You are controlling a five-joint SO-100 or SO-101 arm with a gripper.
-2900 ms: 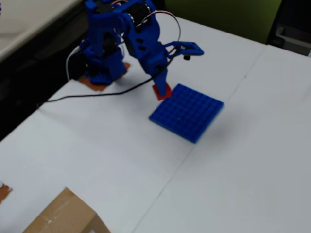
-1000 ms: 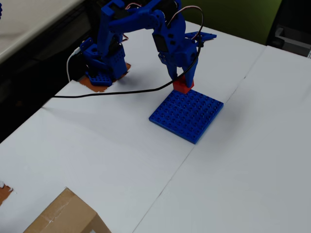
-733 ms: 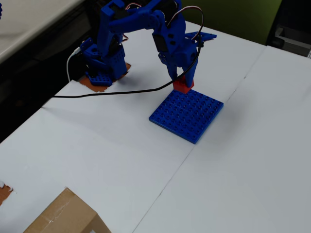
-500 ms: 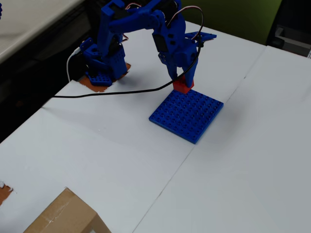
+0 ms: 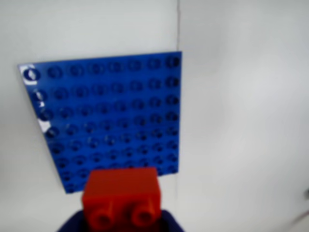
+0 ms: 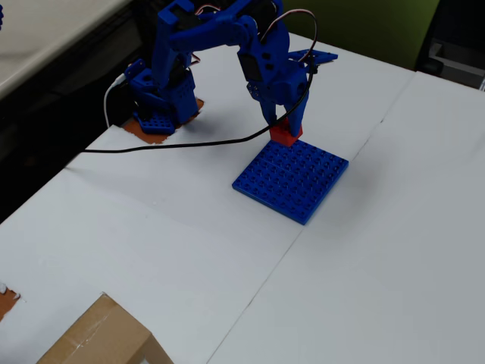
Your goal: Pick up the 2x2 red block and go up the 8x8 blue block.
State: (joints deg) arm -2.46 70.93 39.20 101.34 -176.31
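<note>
Wrist view: the 2x2 red block (image 5: 121, 195) is clamped in the end effector (image 5: 120, 223) at the bottom edge, 2 round features facing the camera. It overlaps the near edge of the 8x8 blue block (image 5: 108, 121), which lies flat on the white surface (image 5: 241, 121).

Overhead view: the end effector (image 6: 286, 129) grips the 2x2 red block (image 6: 284, 135) at the 8x8 blue block's (image 6: 292, 180) far corner; contact cannot be told.

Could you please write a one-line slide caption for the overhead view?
Blue arm's hand holding a small red brick at the far edge of the flat blue studded plate on a white table.
</note>
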